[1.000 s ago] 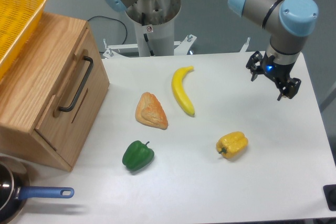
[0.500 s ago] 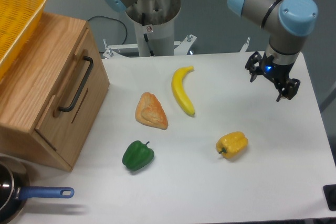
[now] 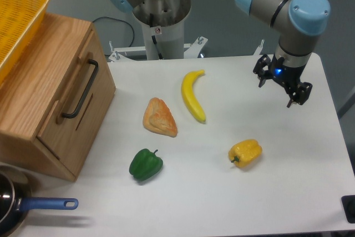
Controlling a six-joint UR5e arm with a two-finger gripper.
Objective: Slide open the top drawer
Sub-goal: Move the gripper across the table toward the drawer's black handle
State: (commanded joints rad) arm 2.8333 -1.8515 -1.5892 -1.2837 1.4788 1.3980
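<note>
Black two-finger claw [image 3: 279,85]: fingers spread, holding nothing, hovering above white surface [image 3: 288,181] near its far right edge. Light-oak top drawer [image 3: 72,101] with black bar handle: far left, shut.

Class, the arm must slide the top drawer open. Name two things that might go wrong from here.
The open two-finger gripper hangs far right of the black bar handle; crossing low might knock the yellow banana or the croissant. The light-oak top drawer faces sideways, so a poorly aligned grasp may slip.
</note>
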